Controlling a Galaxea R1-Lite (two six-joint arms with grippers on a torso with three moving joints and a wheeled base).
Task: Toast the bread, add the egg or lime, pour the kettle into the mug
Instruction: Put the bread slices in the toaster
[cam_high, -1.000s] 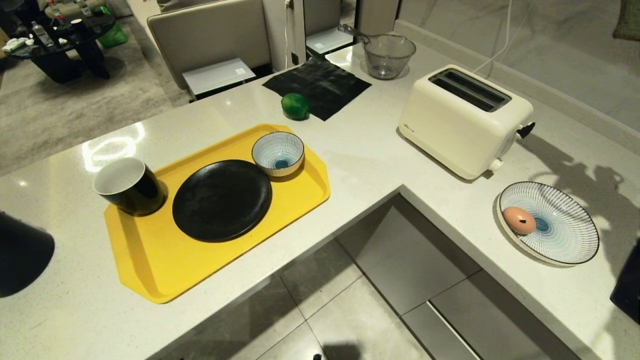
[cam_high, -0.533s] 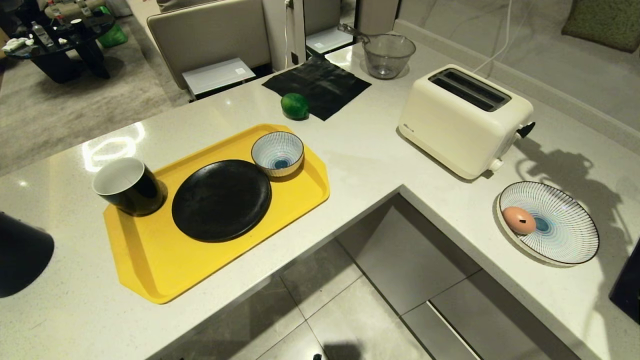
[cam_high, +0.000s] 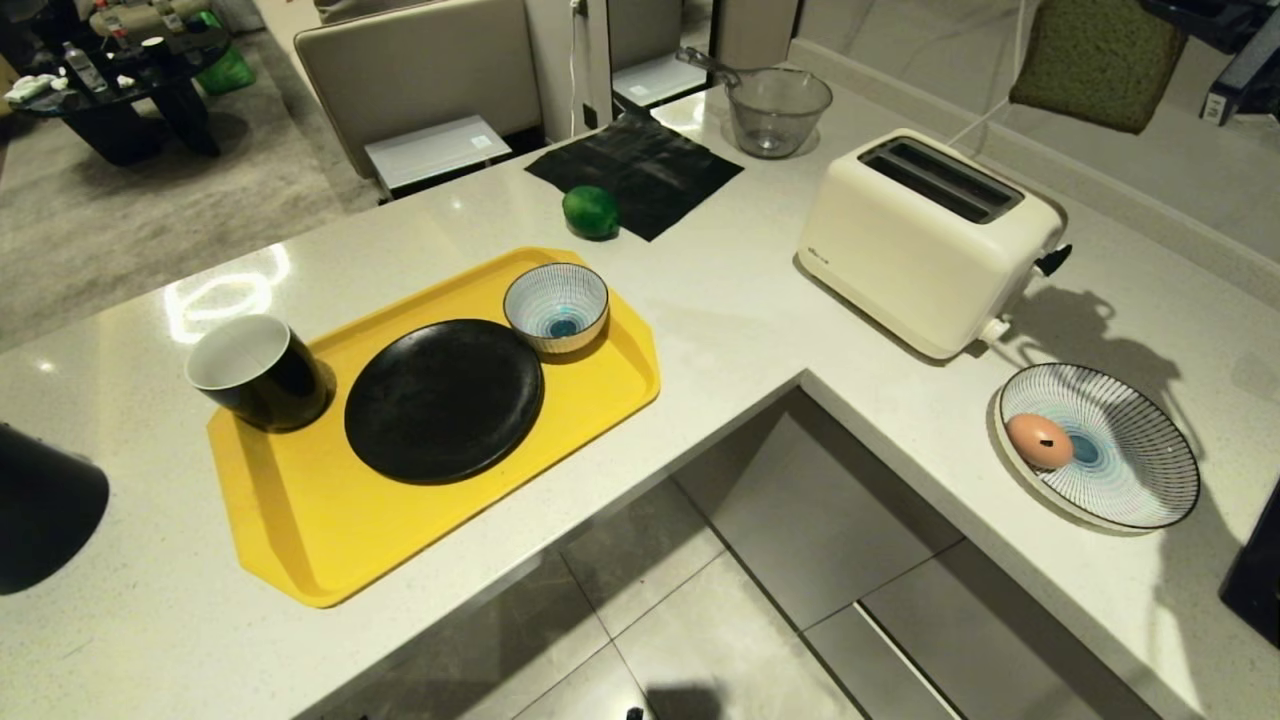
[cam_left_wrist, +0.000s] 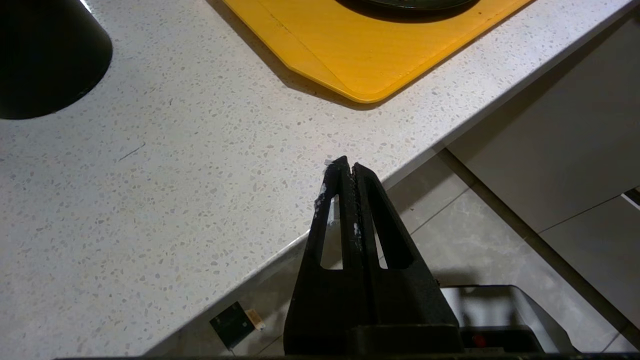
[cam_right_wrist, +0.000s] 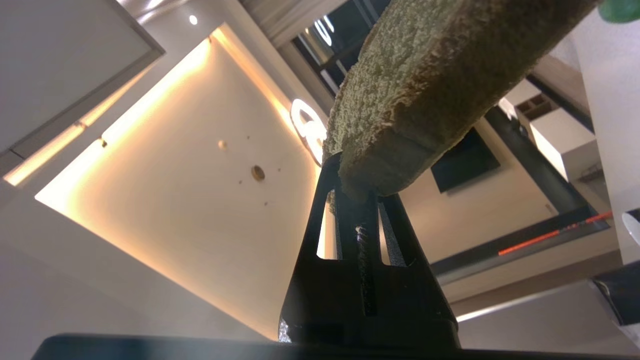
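Note:
High at the top right, behind the white toaster (cam_high: 930, 240), my right gripper (cam_high: 1175, 15) is shut on one edge of the greenish bread (cam_high: 1095, 65). In the right wrist view the bread (cam_right_wrist: 440, 75) sticks out from the closed right gripper (cam_right_wrist: 356, 187). The lime (cam_high: 591, 212) lies by a black cloth. The egg (cam_high: 1038, 441) rests on a striped plate (cam_high: 1140, 480). The black mug (cam_high: 258, 372) stands on the yellow tray's corner. The kettle (cam_high: 40, 510) is at the left edge. My left gripper (cam_left_wrist: 348, 167) is shut and empty over the counter's front edge.
The yellow tray (cam_high: 300, 540) carries a black plate (cam_high: 443, 400) and a small striped bowl (cam_high: 556, 305). A glass bowl (cam_high: 778, 110) stands behind the black cloth (cam_high: 635, 170). The counter is L-shaped, with floor in the inner corner.
The bread, held in my right gripper, has come into the head view from the top right and moved left. Its shadow slid along the counter beside the toaster. The left arm has not moved.

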